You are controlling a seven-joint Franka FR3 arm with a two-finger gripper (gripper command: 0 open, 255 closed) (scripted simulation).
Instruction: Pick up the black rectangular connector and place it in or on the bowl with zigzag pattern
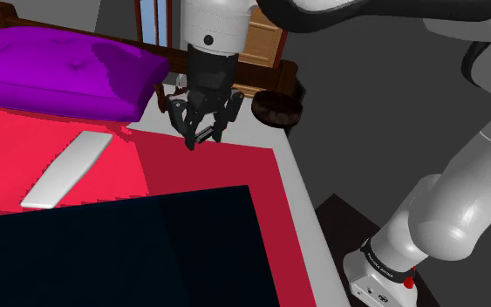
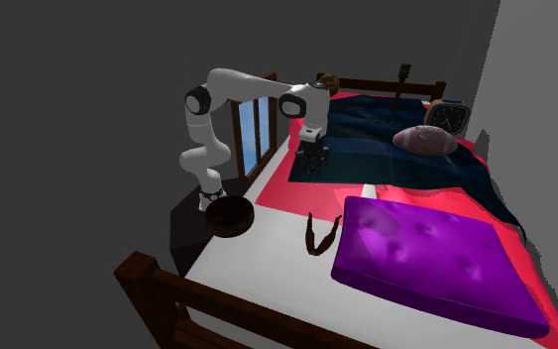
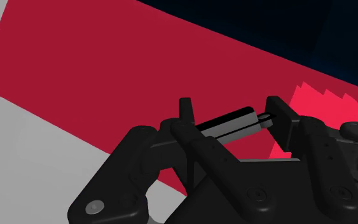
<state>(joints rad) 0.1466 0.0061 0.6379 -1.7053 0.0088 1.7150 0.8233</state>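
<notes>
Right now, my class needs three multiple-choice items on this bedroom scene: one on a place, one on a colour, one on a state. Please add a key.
1. Where is the dark bowl?
A on the cushion
B on the white sheet, at the bed's edge
C on the blue blanket

2. What colour is the cushion?
A green
B purple
C yellow

3. The pincer is:
A open, empty
B shut, empty
C shut on the black connector

Key: 1 B, the second exterior view shows it at the edge. 2 B, both exterior views show purple. 3 C, the wrist view shows the fingers clasping it.
</notes>
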